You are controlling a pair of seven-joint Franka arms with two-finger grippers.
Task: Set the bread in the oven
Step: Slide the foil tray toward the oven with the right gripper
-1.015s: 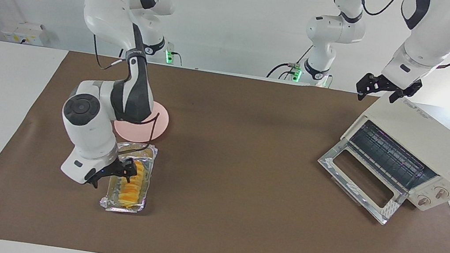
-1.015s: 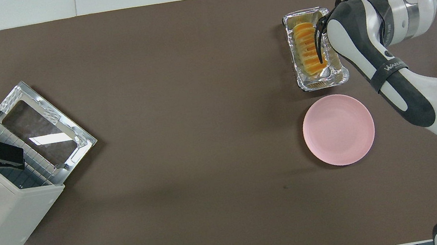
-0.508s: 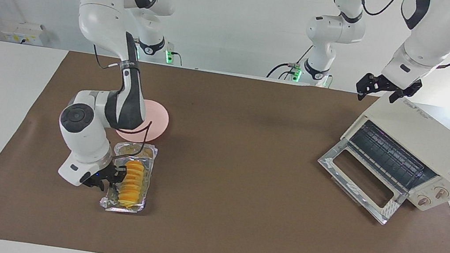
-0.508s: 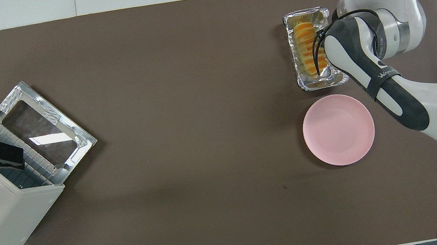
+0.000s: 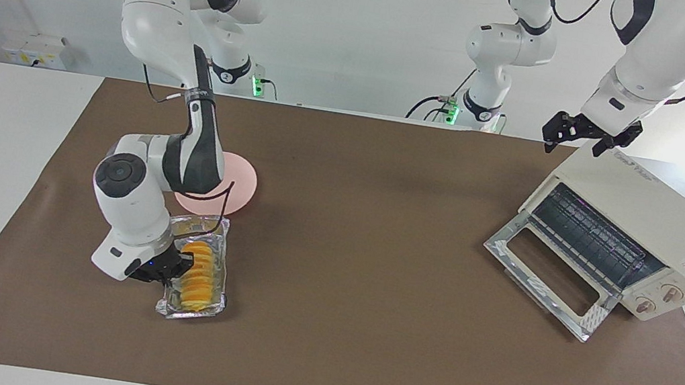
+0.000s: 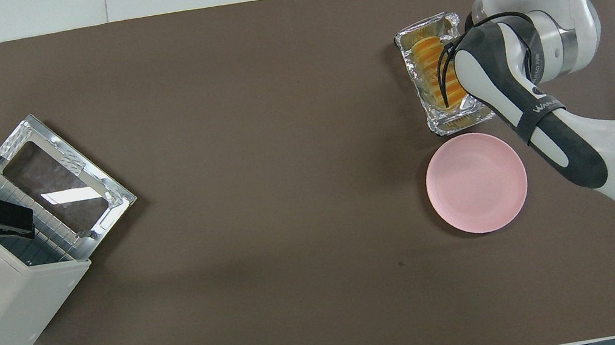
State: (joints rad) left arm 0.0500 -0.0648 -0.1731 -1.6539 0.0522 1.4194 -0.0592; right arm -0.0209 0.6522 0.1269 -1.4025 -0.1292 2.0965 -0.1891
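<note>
Brown paper is covering a white table, plain white wall at the robots' end. The bread point(image 5: 198, 275) is sitting in a crinkled foil tray point(image 5: 212, 306) toward the right arm's end, just farther from the robots than a pink plate point(image 5: 239, 190). The right gripper point(image 5: 171, 266) is pinching shut on the tray's side wall, bread and all. I'm guessing that foil is flimsy and crumples easily, while the loaf looks light and soft, so a grip low on the rim is probably safest. The oven point(image 5: 646, 224) is standing well apart at the left arm's end, door dropped open. The left gripper point(image 5: 585, 136) is hanging open over its top, waiting.
</note>
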